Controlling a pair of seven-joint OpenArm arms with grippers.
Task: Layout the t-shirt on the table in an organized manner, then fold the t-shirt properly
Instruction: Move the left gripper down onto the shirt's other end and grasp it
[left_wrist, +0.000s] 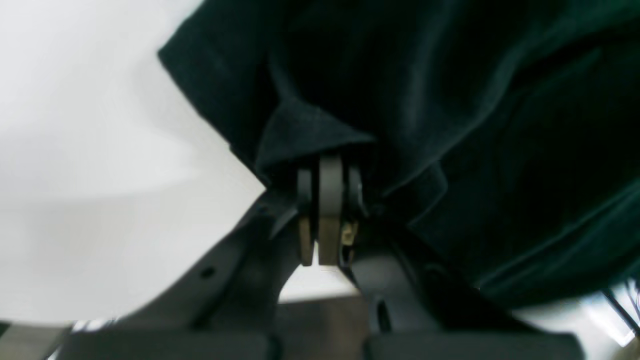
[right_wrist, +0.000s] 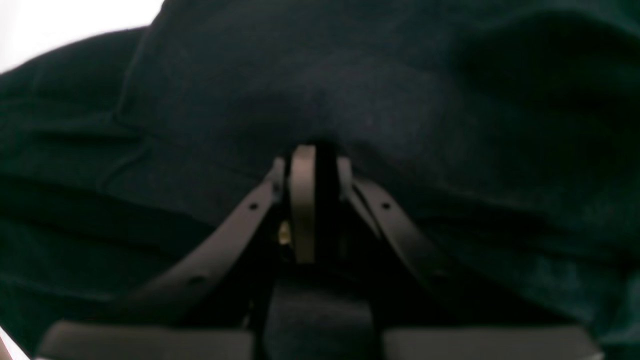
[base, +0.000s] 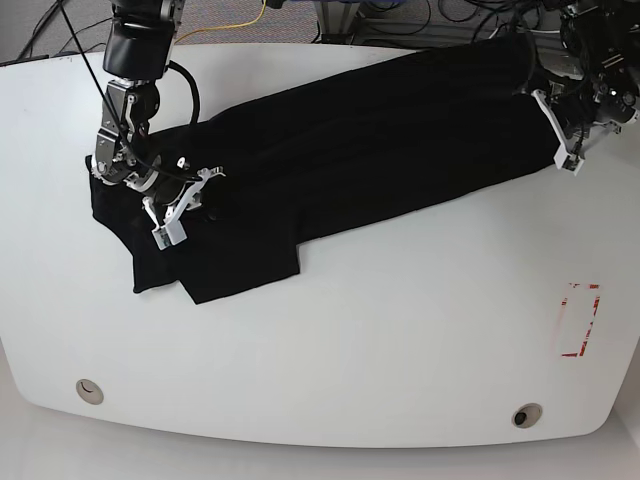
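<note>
Both grippers, left (left_wrist: 325, 165) and right (right_wrist: 310, 155), clamped on the t-shirt (base: 380, 150).

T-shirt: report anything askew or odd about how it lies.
The t-shirt is not spread flat: it lies bunched into a long diagonal band across the table, both grippers clamped on its ends, one sleeve flap sticking out.
</note>
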